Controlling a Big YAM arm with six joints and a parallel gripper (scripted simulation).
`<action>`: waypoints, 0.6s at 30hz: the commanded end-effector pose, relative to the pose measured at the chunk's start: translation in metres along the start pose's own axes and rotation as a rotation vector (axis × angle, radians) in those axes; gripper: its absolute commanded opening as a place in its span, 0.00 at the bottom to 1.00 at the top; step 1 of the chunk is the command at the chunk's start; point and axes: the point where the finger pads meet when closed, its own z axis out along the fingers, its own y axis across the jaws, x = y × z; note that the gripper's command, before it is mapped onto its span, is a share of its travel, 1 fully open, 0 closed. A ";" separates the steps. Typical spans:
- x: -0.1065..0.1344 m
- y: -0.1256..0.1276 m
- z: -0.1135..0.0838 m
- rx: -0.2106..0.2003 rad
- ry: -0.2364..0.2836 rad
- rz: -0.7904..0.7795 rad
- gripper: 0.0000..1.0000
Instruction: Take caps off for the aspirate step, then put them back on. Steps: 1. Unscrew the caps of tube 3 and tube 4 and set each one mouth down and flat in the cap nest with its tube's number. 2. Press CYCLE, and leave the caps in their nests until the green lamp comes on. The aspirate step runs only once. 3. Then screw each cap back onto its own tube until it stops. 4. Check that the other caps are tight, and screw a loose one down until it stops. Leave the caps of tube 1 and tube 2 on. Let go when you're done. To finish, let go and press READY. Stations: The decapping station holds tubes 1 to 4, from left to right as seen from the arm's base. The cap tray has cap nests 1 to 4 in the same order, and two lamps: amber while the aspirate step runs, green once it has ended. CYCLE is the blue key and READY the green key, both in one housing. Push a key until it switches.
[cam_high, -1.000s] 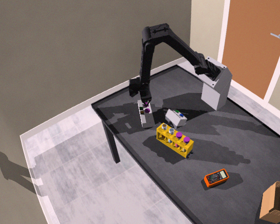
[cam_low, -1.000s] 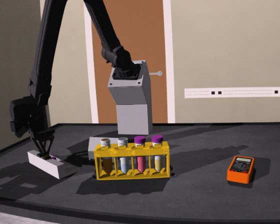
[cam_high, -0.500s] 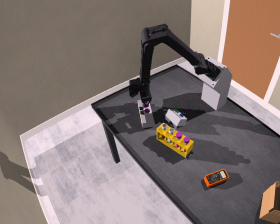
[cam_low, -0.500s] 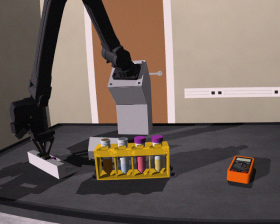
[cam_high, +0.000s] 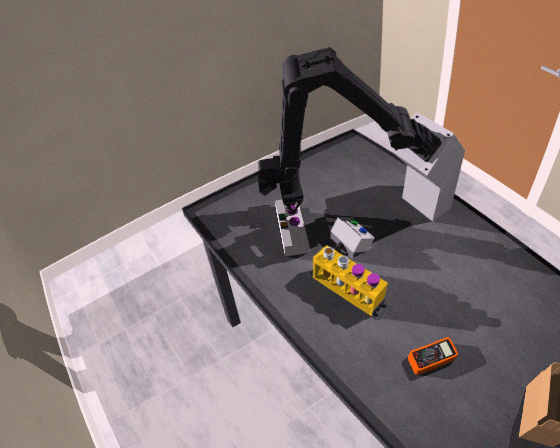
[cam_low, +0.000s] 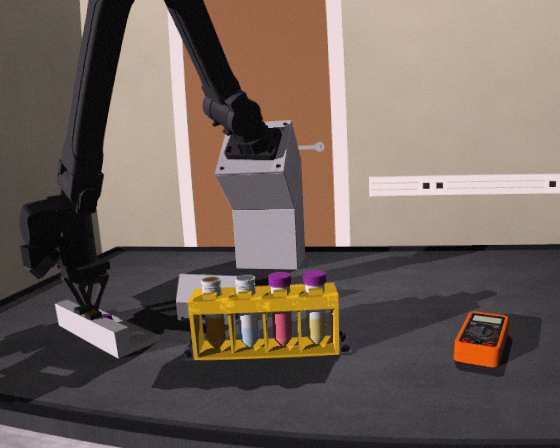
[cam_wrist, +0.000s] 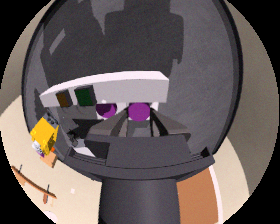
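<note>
Beyond the tube 4 end of the yellow decapping station (cam_high: 350, 285) (cam_low: 265, 302) (cam_wrist: 45, 132) sits the cap tray (cam_high: 298, 244) (cam_low: 85, 327) (cam_wrist: 145, 89), apart from it. Over the tray's end farther from the station, the gripper (cam_high: 293, 207) (cam_low: 91, 310) (cam_wrist: 139, 110) points down, its fingers clamped on a purple cap (cam_high: 292, 209) (cam_wrist: 139, 111) at nest 4. Whether this cap is fully seated cannot be determined. The second purple cap (cam_high: 294, 221) (cam_wrist: 106, 110) rests in nest 3, next to the first on the station's side.

In the station, tube 4 (cam_high: 328, 252) (cam_low: 215, 330), with brown contents, and tube 3 (cam_high: 342, 261) (cam_low: 249, 332), pale blue, stand upright and uncapped. Tube 2 (cam_high: 353, 289) (cam_low: 282, 330) and tube 1 (cam_high: 367, 298) (cam_low: 316, 327) wear purple caps; tightness cannot be verified by sight.

The amber lamp (cam_high: 284, 225) (cam_wrist: 63, 98) and green lamp (cam_high: 282, 216) (cam_wrist: 85, 95) both appear dark. Between station and arm pedestal (cam_high: 422, 192) (cam_low: 265, 240), nearer the station, is the key housing (cam_high: 350, 239) (cam_low: 190, 293). Past the station's tube 1 end, well apart, lies an orange multimeter (cam_high: 433, 355) (cam_low: 481, 340).
</note>
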 end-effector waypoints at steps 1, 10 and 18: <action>-0.008 0.007 0.013 -0.009 -0.010 -0.013 0.00; -0.009 0.009 0.014 -0.009 -0.010 -0.013 0.00; -0.010 0.009 0.014 -0.009 -0.010 -0.014 0.00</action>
